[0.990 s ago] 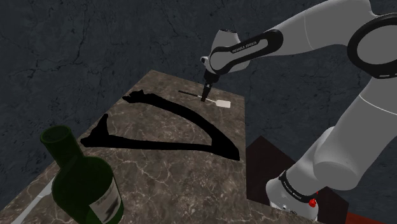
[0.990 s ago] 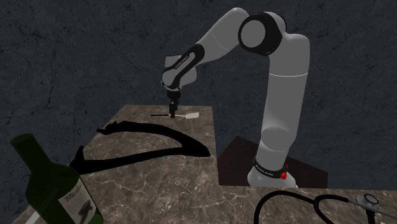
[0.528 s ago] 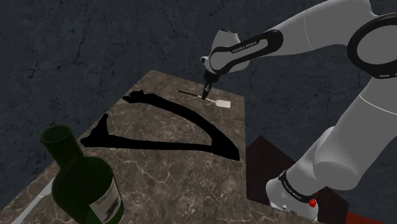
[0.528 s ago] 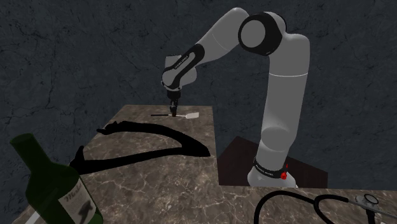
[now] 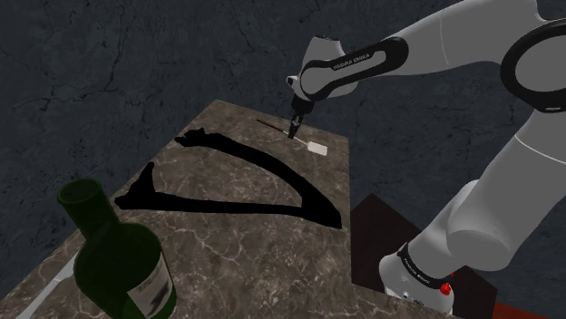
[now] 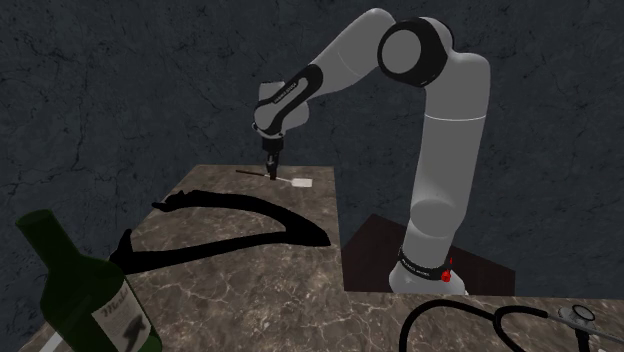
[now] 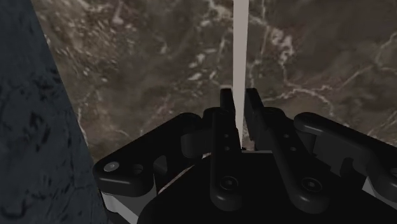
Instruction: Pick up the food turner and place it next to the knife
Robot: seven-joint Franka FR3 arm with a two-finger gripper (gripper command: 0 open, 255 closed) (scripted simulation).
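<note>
Tool (image 7: 240,105) is nearly closed, clamped on the food turner (image 7: 239,44) by its thin pale handle.

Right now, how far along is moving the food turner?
Done: the hand is shut on the food turner's pale shaft. Under way: the lift, low over the table's far end; whether the turner has cleared the marble I cannot tell. Left: carrying it to the near end, where a pale strip beside the green bottle may be the knife, and setting it down there.
</note>
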